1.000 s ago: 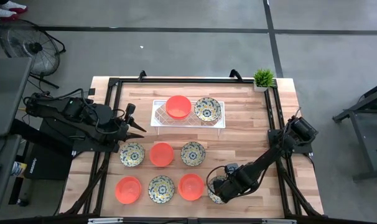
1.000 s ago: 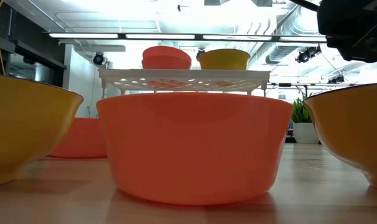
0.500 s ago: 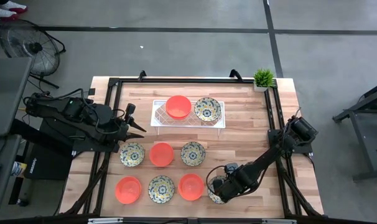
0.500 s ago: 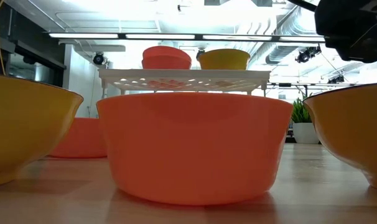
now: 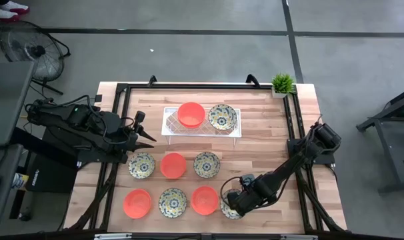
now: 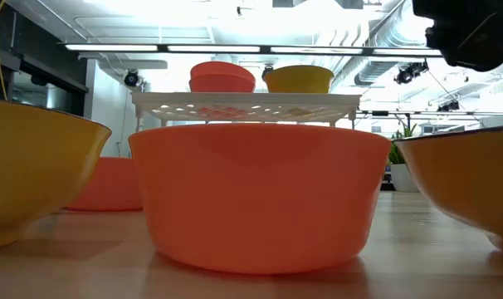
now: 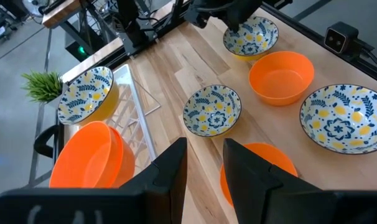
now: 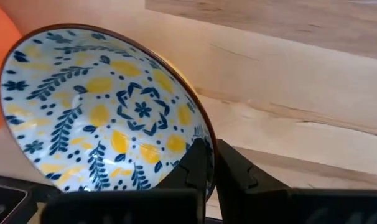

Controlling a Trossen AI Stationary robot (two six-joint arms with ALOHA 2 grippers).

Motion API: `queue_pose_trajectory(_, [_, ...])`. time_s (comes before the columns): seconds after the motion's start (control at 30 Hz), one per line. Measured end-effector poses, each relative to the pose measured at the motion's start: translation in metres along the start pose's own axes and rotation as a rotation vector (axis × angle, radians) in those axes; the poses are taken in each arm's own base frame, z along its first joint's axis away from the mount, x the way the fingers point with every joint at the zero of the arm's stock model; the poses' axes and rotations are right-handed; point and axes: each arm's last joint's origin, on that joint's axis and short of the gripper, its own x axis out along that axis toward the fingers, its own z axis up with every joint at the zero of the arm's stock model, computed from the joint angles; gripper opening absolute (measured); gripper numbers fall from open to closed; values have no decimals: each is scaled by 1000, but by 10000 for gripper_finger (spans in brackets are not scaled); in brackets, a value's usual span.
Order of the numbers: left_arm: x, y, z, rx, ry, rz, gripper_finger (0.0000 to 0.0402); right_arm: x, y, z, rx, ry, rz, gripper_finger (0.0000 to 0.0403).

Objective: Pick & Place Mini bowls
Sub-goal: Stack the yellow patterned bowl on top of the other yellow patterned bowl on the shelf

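The right gripper (image 5: 231, 205) is positioned near the front edge of the table (image 5: 269, 143), toward its right corner. Its fingers (image 8: 200, 163) are clamped on the rim of a floral mini bowl (image 8: 101, 106), one finger inside and one outside the wall. In the low view this bowl (image 6: 463, 178) sits tilted, one side raised off the wood.

The left gripper (image 5: 147, 137) hangs over the left edge of the table, level with the white tray (image 5: 170, 123). Its fingers (image 7: 170, 168) stand narrowly apart and hold nothing.

Bowl positions:
- On the white tray, toward the back edge: two stacked orange-red mini bowls (image 5: 191, 114) and one floral mini bowl (image 5: 223, 117), side by side.
- Middle row, left to right: a floral mini bowl (image 5: 141, 165), an orange-red mini bowl (image 5: 173, 165), a floral mini bowl (image 5: 207, 165).
- Front row, left to right: an orange-red mini bowl (image 5: 137, 203), a floral mini bowl (image 5: 173, 203), an orange-red mini bowl (image 5: 205, 200), then the gripped bowl just beside it.

A small potted plant (image 5: 281, 84) stands at the back right corner of the table.
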Motion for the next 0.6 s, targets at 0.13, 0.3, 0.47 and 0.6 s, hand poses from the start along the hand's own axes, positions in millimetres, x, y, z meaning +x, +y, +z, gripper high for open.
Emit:
queue_pose_trajectory(0.13, [0, 0, 0, 2, 0, 0, 99, -13, -8, 2, 1, -7, -20, 1])
queue_pose_trajectory(0.3, [0, 0, 0, 3, -1, 0, 99, -35, -18, 6, 1, -16, -11, 0])
queue_pose_trajectory(0.47, [0, 0, 0, 3, -1, 0, 99, -55, -27, 8, -9, -18, 15, 0])
queue_pose_trajectory(0.6, [0, 0, 0, 3, -1, 1, 99, -68, -33, 11, -18, -18, 33, 0])
